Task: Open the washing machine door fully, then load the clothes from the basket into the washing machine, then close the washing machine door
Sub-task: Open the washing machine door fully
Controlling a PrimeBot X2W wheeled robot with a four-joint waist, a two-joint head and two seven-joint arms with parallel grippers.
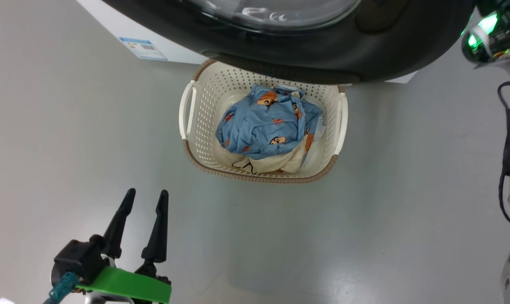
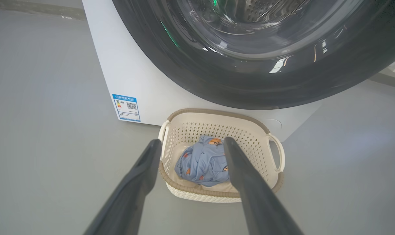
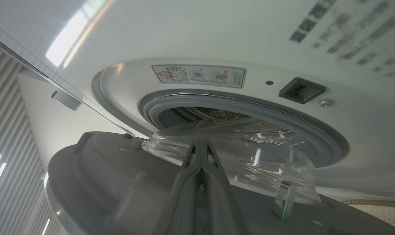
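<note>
Our right end effector, pinched shut and empty, points at the part-open door; our left end effector gapes wide, clothes ahead unloaded in the basket.

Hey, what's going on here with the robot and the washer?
A robot is working on the washing machine door, which stands swung out from the washing machine. Its shut right gripper sits at the door's inner side, beside the glass bowl. The open left gripper hovers above the floor, short of the basket, where the clothes lie unloaded.
</note>
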